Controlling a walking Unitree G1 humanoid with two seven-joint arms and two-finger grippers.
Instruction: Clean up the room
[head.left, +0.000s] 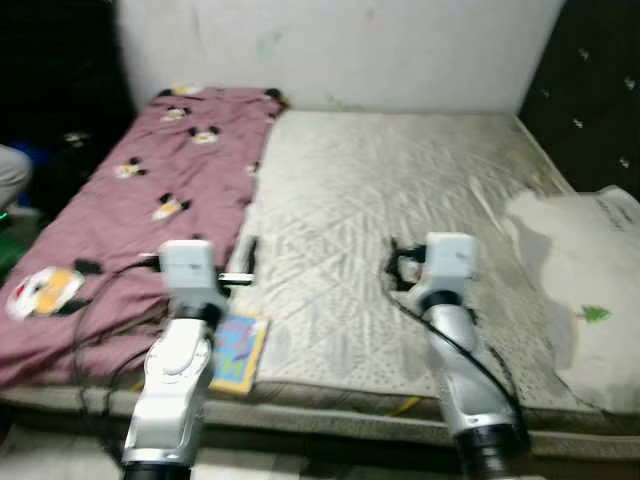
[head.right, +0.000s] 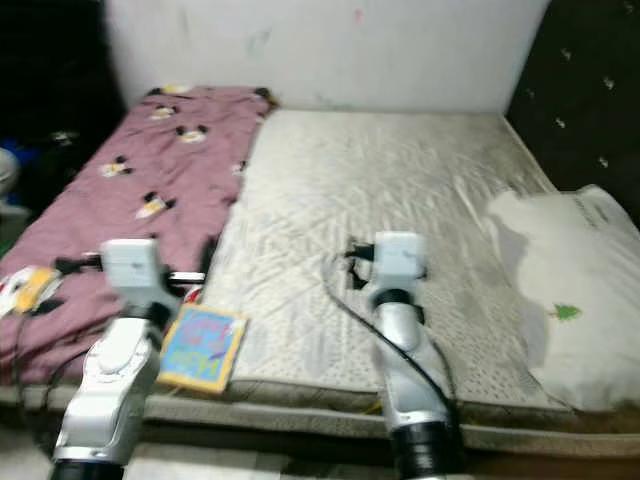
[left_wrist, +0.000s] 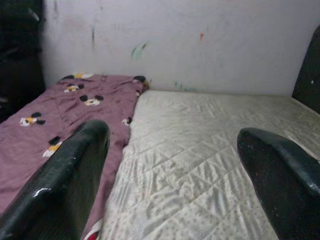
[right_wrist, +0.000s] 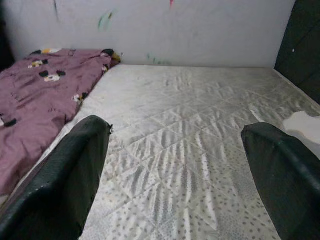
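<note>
Both arms are reaching forward over the near edge of a bare quilted mattress (head.left: 380, 200). The left gripper (left_wrist: 172, 165) is standing wide open with nothing between its black fingers (left_wrist: 65, 175), hovering above the seam where the mattress meets a maroon cartoon-print blanket (head.left: 150, 190). The right gripper (right_wrist: 175, 170) is likewise spread wide and holding nothing, pointing across the middle of the mattress toward the white wall (right_wrist: 175, 30). The head views are showing what the wrist cameras are missing: a colourful book (head.right: 203, 348) lying at the mattress's near edge, just beside the left arm, and a white pillow (head.left: 590, 290) resting at the right side against the dark headboard (head.left: 590, 90). Black cables (head.left: 95, 320) are trailing over the blanket near the left arm. The right wrist view is catching just a corner of the pillow.
</note>
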